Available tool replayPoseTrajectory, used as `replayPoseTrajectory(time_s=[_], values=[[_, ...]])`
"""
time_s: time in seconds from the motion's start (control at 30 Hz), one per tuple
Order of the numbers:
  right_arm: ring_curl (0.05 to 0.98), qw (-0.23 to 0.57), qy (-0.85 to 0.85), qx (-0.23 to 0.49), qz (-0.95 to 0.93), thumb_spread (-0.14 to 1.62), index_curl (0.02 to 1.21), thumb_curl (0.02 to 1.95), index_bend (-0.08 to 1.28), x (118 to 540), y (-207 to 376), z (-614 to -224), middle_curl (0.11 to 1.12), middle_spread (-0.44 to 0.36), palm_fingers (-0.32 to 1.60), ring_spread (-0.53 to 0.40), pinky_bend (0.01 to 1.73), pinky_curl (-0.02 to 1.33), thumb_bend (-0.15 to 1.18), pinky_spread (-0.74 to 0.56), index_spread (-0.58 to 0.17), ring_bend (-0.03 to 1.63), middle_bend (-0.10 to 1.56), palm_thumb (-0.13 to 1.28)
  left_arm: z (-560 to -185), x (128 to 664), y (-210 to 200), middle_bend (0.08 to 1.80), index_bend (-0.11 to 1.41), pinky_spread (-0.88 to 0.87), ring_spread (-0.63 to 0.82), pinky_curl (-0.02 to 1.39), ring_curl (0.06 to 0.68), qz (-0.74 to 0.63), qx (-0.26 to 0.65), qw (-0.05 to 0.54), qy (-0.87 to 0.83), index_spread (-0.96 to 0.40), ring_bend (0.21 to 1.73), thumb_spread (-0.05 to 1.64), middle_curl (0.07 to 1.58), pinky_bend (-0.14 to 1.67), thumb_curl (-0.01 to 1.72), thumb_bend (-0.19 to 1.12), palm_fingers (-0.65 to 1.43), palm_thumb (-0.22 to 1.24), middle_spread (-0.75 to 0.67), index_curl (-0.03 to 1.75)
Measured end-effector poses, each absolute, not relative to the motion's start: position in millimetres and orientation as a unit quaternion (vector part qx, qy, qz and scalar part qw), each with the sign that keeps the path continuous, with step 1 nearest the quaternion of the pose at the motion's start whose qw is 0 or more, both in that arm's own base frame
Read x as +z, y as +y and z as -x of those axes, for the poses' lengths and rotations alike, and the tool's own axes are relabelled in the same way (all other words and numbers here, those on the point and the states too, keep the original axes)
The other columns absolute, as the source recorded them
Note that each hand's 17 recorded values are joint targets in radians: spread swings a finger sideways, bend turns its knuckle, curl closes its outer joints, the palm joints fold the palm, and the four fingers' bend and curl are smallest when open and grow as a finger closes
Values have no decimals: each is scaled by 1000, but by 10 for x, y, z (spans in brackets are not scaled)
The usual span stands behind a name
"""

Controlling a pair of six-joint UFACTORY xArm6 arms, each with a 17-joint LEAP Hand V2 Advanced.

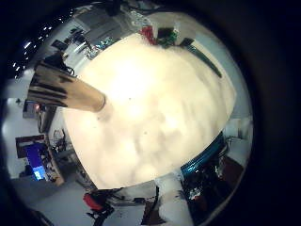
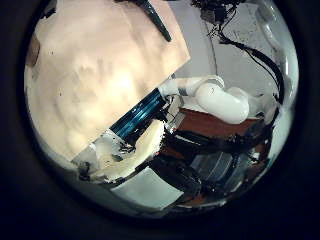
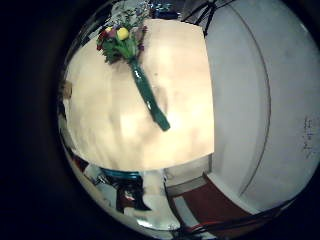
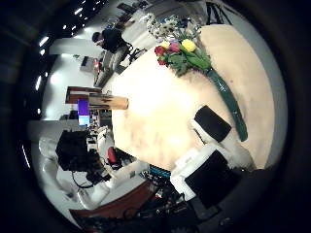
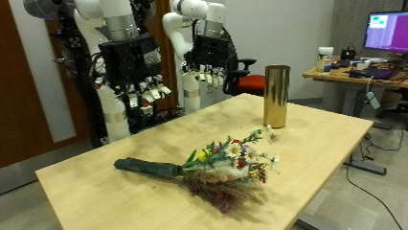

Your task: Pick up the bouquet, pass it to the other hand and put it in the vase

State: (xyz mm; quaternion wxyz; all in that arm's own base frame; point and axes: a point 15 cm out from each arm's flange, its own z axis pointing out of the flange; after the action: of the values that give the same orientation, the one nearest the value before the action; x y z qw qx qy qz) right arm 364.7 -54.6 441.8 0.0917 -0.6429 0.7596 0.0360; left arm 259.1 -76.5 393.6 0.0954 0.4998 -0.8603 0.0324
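In the outside view the bouquet (image 5: 219, 161) lies flat on the light wooden table (image 5: 319, 134), its dark green wrapped stem (image 5: 145, 169) pointing toward the arms. The tall golden vase (image 5: 276, 96) stands upright at the table's far side. My right hand (image 5: 138, 84) hangs open above the table edge near the stem, holding nothing. My left hand (image 5: 208, 56) hangs open farther back, short of the vase. The right little finger side palm view shows the bouquet (image 3: 135, 62), as does the right thumb side palm view (image 4: 192, 56) together with the vase (image 4: 103, 100). The left little finger side palm view shows the vase (image 1: 68, 89).
A desk with a monitor (image 5: 387, 31) and clutter stands beyond the table at the back, with a red chair (image 5: 250, 84) behind the vase. The left thumb side palm view shows the table top (image 2: 90, 70) and a white arm (image 2: 218, 97) beside it.
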Motion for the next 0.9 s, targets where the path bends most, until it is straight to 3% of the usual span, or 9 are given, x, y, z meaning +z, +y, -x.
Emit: replayPoseTrajectory(time_s=[0.2, 0.47, 0.9], values=[[237, 79, 774, 66, 625, 1167, 286, 375, 165, 4180, -673, -3809, 319, 202, 268, 241, 272, 313, -19, 395, -155, 450, 216, 766, -2673, 3854, -738, 193, 171, 358, 424, 318, 210, -510, 28, 106, -853, 45, 497, 949, 314, 274, 323, -29, 123, 379, 179, 307], [231, 49, 790, 110, 601, 1150, 284, 370, 153, 3699, -899, -3920, 330, 208, 256, 240, 285, 312, -20, 394, -130, 459, 214, 712, -2761, 3740, -700, 187, 172, 358, 431, 316, 207, -517, 11, 127, -847, 58, 491, 947, 313, 267, 321, -29, 139, 384, 192, 314], [230, 38, 808, 120, 575, 1152, 274, 355, 158, 3121, -1166, -4091, 340, 220, 213, 238, 314, 312, -19, 388, -92, 478, 219, 675, -2908, 3653, -781, 189, 171, 364, 450, 315, 200, -510, -8, 146, -848, 61, 480, 957, 308, 255, 318, -28, 150, 392, 211, 324]])
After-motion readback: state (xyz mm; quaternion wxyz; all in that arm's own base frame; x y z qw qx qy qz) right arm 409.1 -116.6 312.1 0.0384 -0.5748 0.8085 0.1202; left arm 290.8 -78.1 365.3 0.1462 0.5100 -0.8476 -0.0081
